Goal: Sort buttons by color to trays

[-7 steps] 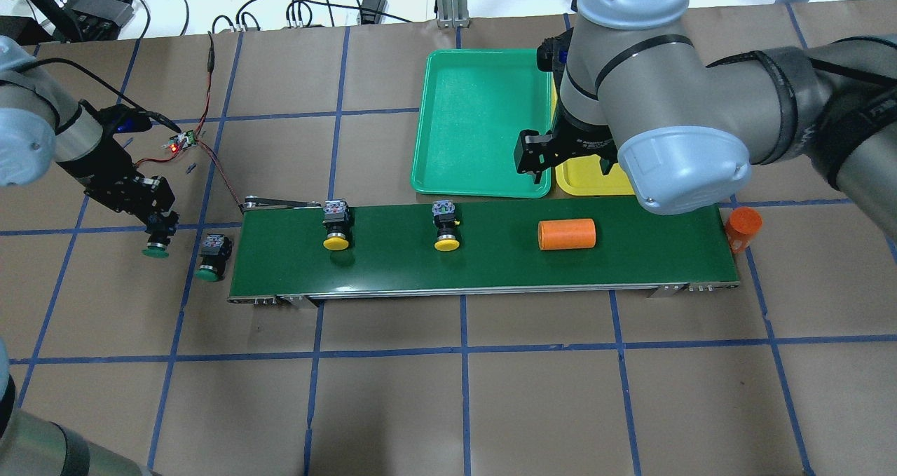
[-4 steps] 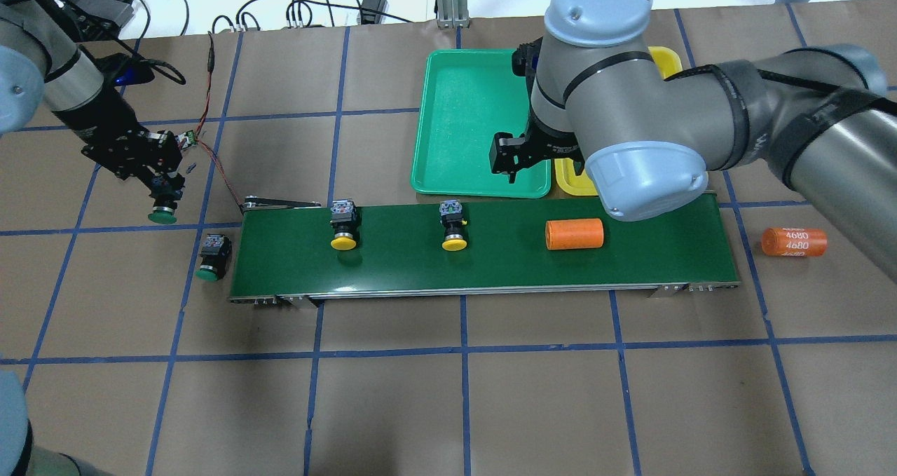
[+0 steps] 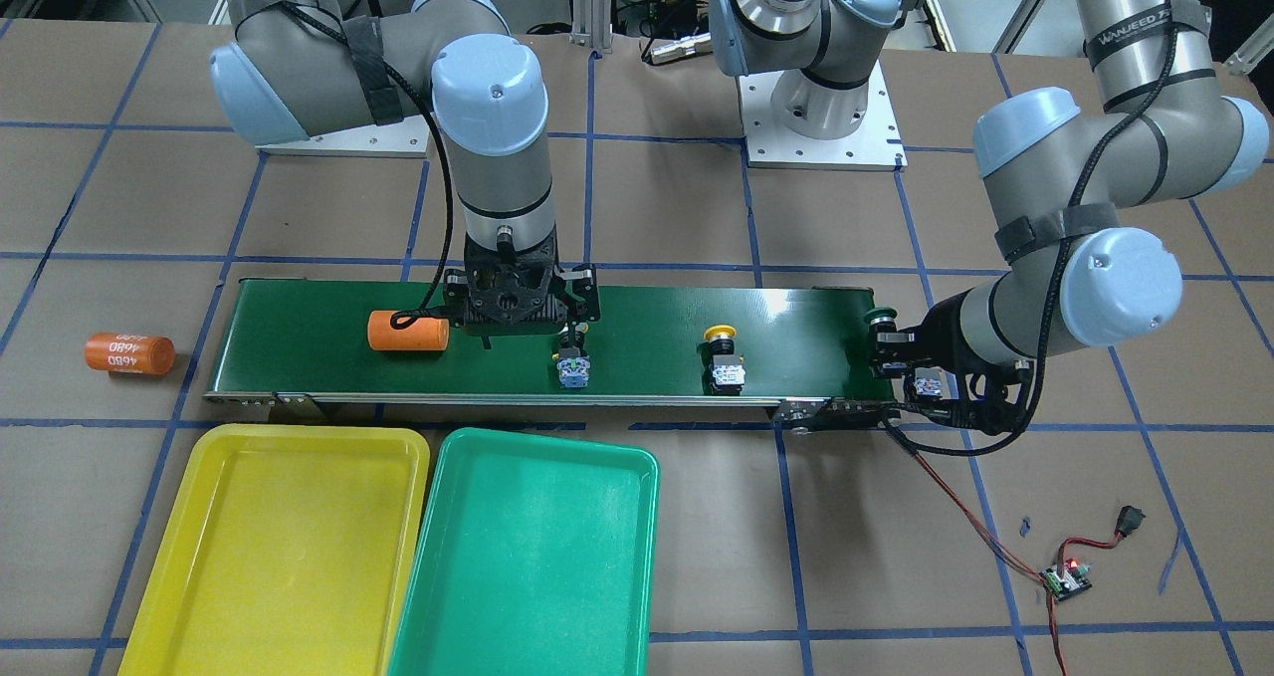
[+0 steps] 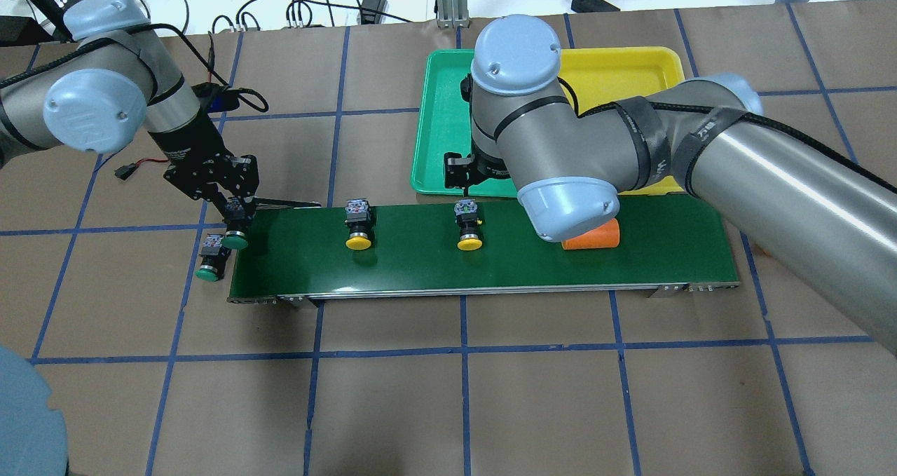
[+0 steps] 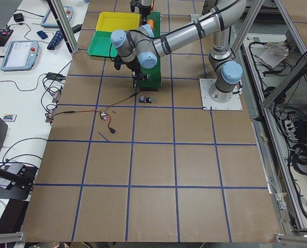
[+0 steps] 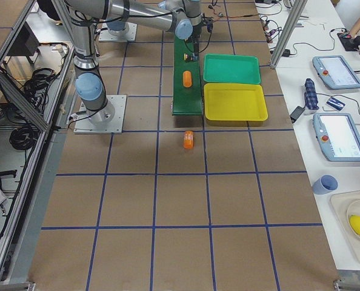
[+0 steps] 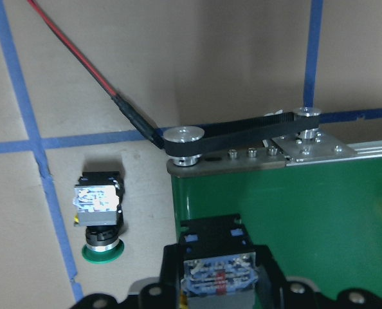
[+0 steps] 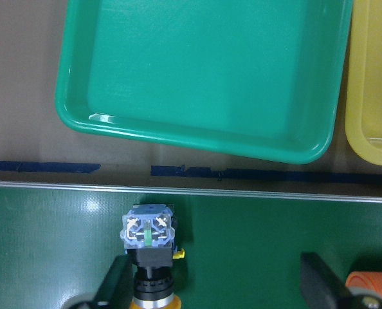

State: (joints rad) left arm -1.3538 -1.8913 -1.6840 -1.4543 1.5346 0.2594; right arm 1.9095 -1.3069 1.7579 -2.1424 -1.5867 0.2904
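My left gripper (image 4: 235, 218) is shut on a green-capped button (image 4: 236, 239), held on its side over the left end of the belt; the left wrist view shows its contact block (image 7: 217, 270) between the fingers. Beside that end, a second green button (image 4: 209, 260) lies on the table. Two yellow-capped buttons (image 4: 358, 227) (image 4: 469, 229) ride the belt. My right gripper (image 8: 213, 267) hangs open above the right-hand one (image 8: 149, 241), which sits close to one finger (image 8: 114, 283). Behind the belt lie the green tray (image 4: 448, 111) and the yellow tray (image 4: 617, 66), with nothing visible in them.
The dark-green conveyor belt (image 4: 420, 266) spans the table's middle. An orange cylinder (image 3: 408, 332) lies on it near my right gripper. Another, marked 4680 (image 3: 129, 351), lies on the table past the belt's end. A red wire and small circuit board (image 3: 1065, 578) sit near the left arm.
My left gripper carried the green button rightward to the belt's left end. My right arm swung left from the trays to above a yellow button. The belt items drifted right.
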